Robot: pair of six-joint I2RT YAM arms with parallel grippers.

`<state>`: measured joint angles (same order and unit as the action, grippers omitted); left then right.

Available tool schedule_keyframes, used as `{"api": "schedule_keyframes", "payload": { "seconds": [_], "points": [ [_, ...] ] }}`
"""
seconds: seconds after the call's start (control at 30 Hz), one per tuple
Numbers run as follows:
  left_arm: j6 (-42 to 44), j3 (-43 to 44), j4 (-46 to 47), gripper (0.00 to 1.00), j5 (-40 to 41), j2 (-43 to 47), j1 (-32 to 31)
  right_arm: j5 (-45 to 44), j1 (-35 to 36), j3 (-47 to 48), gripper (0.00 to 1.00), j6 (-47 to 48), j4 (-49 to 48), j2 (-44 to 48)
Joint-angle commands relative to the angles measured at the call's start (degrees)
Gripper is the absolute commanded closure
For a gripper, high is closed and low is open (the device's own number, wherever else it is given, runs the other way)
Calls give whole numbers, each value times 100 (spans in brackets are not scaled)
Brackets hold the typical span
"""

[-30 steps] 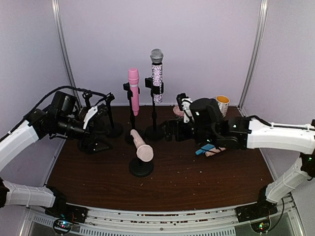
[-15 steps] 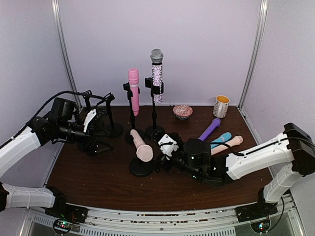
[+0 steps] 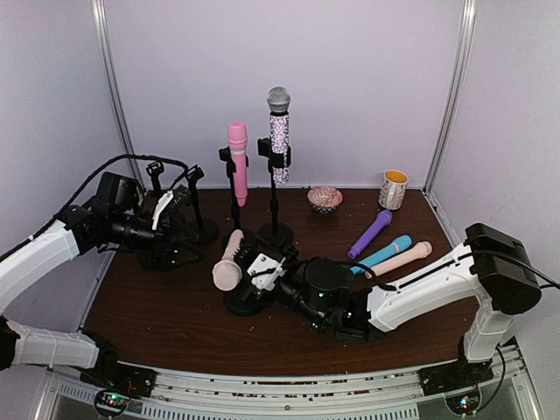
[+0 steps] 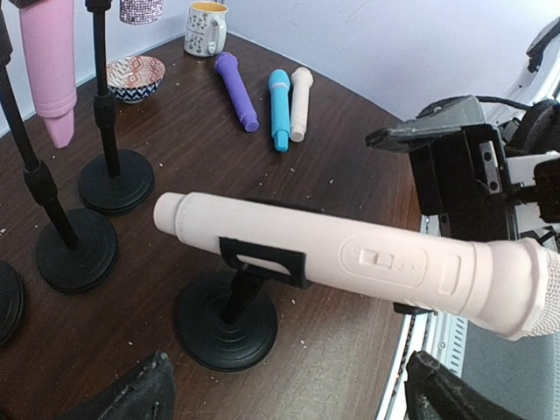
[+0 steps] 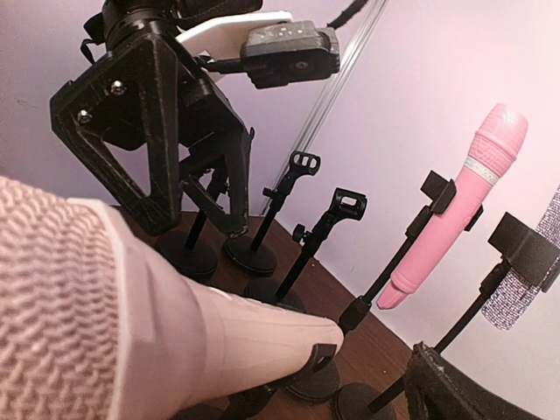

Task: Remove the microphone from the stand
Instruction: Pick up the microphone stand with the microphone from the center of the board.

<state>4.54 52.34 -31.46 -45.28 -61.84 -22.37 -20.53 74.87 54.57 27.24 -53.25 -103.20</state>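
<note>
The pale microphone (image 3: 229, 261) was seen clipped into a low black stand (image 4: 226, 324) at the lower middle of the overhead view. It lay nearly level, with its mesh head turned toward the bottom of the frame. The right tool (image 3: 261, 267) was placed just beside that head, its jaws spread. In the left wrist view one dark finger was seen above the head and another apparently below it, though contact could not be judged from these views. The left tool (image 4: 289, 367) was held at the left of the overhead view, jaws wide apart and nothing between them, pointed at the microphone from well apart.

Behind, at the upper middle, a pink microphone (image 3: 237, 162) and a glittered microphone (image 3: 279, 131) were seen upright in taller stands. To the right, purple (image 3: 372, 233), blue (image 3: 385, 252) and beige (image 3: 404, 258) microphones were laid side by side on the table (image 3: 175, 324). A bowl (image 3: 325, 198) and a mug (image 3: 395, 188) were set at its far edge.
</note>
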Motion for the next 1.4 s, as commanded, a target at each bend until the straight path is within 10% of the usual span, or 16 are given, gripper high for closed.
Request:
{"api": "schedule_keyframes", "payload": {
  "seconds": [0.0,0.23,0.5,0.83,1.37],
  "points": [
    [-108,291,264,8,-287,-141,52,33,41,298,8,587,-170,-254],
    [-425,289,371,10,-107,-230,67,-275,181,643,16,1190,-542,-637],
    [-680,81,476,9,-71,-88,135,-520,291,829,65,1440,-845,-719],
    [-853,-310,701,7,-398,132,216,72,173,1387,91,1304,-103,-51],
    [-1219,-306,1282,14,-1310,437,128,1066,120,3029,92,275,485,72]
  ]
}}
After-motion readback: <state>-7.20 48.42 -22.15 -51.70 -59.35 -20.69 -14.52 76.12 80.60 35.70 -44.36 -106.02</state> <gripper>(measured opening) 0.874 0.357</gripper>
